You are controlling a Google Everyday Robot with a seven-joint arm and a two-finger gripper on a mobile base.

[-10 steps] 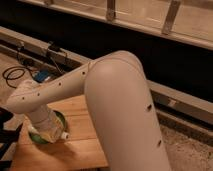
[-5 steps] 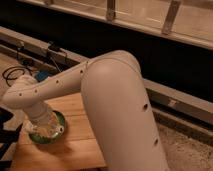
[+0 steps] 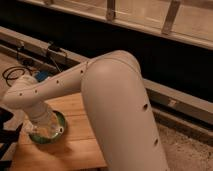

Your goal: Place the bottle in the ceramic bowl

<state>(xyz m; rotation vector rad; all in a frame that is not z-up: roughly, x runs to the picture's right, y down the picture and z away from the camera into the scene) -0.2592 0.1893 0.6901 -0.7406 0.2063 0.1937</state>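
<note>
the arm [image 3: 100, 100] reaches down over the green bowl [image 3: 59, 131] near the desk's [image 3: 75, 150] left edge, its pincer [image 3: 41, 125] hidden low inside, presumably for the drop; grip state unclear, bottle unseen

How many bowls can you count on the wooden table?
1. The round green glazed ceramic bowl sits near the wooden table's left edge, mostly covered by the white robot arm; its gripper is over the bowl. Others may be hidden.
</note>
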